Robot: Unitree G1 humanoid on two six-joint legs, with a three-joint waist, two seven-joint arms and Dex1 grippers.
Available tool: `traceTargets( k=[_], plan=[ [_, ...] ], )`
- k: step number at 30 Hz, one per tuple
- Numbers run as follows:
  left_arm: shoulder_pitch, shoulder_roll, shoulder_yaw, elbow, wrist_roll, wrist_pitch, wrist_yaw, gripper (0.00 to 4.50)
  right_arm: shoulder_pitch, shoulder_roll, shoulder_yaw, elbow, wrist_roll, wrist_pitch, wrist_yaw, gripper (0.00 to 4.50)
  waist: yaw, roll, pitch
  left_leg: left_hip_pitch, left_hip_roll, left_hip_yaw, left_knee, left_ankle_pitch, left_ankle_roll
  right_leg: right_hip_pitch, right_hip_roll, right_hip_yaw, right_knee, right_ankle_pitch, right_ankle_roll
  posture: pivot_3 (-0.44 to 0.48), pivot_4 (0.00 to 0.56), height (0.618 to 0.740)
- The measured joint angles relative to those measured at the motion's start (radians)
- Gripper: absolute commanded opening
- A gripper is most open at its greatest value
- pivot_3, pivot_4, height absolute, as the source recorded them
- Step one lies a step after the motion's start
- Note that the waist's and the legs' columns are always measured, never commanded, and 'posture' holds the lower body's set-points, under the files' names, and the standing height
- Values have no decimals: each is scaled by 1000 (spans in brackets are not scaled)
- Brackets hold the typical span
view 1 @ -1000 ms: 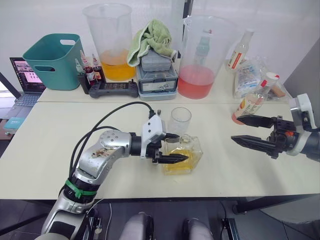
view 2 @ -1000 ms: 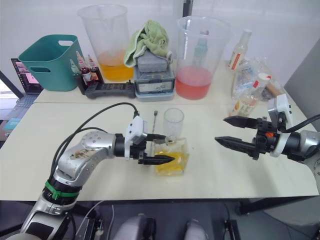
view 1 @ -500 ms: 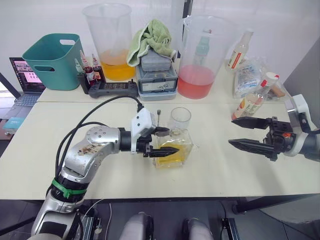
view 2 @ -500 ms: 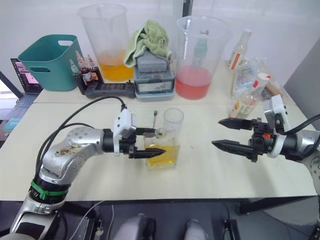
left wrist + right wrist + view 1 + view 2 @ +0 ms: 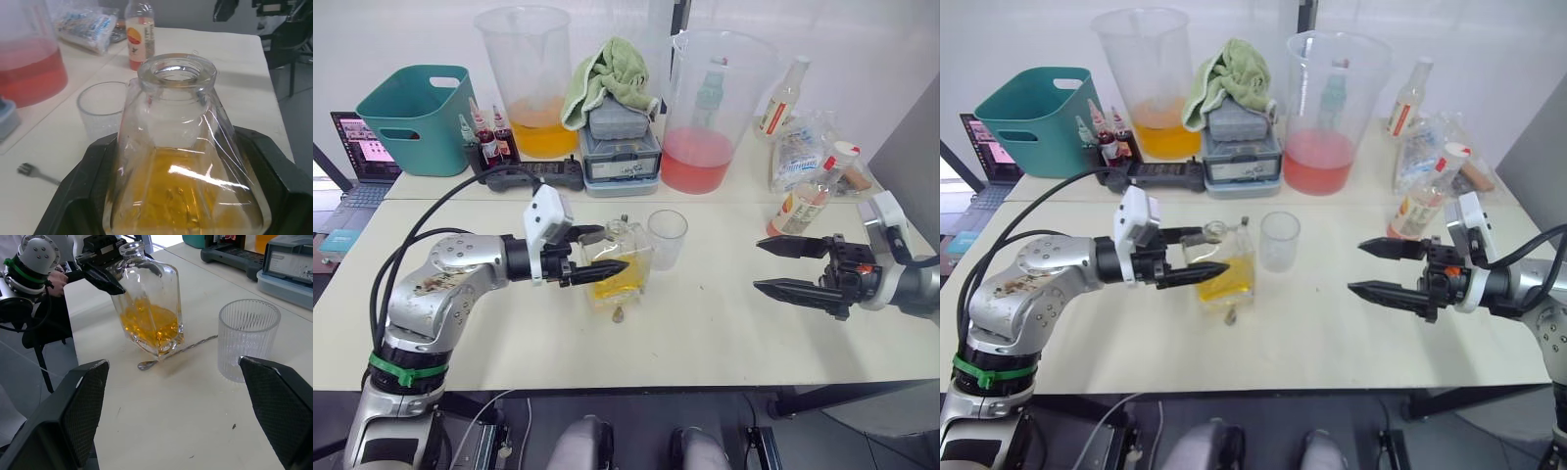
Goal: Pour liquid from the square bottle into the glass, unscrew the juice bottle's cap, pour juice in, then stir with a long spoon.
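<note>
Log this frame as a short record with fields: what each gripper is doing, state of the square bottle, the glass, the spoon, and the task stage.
left gripper: shut on the square glass bottle
square glass bottle: amber liquid inside, uncapped, tilted, lower edge near the table
right gripper: open, holding nothing
ribbed clear glass: upright, empty, beside the bottle
long metal spoon: lying on the cream table, partly under the bottle
task stage: first pour not yet begun

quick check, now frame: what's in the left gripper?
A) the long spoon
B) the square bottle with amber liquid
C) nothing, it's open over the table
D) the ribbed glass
B: the left gripper has its fingers clamped on either side of the square bottle, lifted and tilted; the ribbed glass stands free beside it and the long spoon lies on the table.
</note>
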Motion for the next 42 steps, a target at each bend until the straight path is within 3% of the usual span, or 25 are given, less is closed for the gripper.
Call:
traceTargets(
  k=[6, 13, 20, 26, 34, 42],
  plan=[
    [-35, -26, 7, 101, 87, -60, 116, 2787, -15, 20, 9, -5, 0, -3, -3, 4500, 1, -2, 1, 0, 0, 0, 0, 0, 0, 0, 1, 0, 0, 0, 0, 0, 150, 739],
    [-168, -66, -54, 281, 285, -194, 240, 2787, -12, 35, 11, -30, 0, -3, -23, 4500, 5, -3, 2, -1, -1, 1, 0, 0, 0, 0, 0, -1, 0, 0, 0, 0, 150, 739],
    [-285, -133, -165, 528, 444, -321, 274, 2787, 37, 53, 2, -71, 0, -5, -49, 4500, 6, -5, 3, -1, -1, 1, 0, 0, 0, -1, 0, -2, 0, 0, 0, 0, 150, 739],
    [-371, -188, -194, 673, 533, -458, 294, 2787, 72, 59, -8, -103, 1, -5, -85, 4500, 6, -7, 4, -2, -1, 1, 0, 0, 0, -1, 0, -2, 0, 1, 0, 0, 150, 739],
    [-418, -254, -256, 790, 638, -630, 305, 2787, 104, 60, -41, -146, 7, -3, -140, 4500, 5, -8, 5, -2, -1, 1, 0, 0, 0, -1, 0, -2, 0, 1, 0, 0, 150, 739],
    [-459, -280, -310, 869, 783, -830, 394, 2787, 136, 64, -57, -197, 42, 4, -196, 4500, 4, -8, 5, -3, 0, 1, 0, 0, 0, -2, -1, -3, 0, 1, 0, 0, 150, 739]
  ],
)
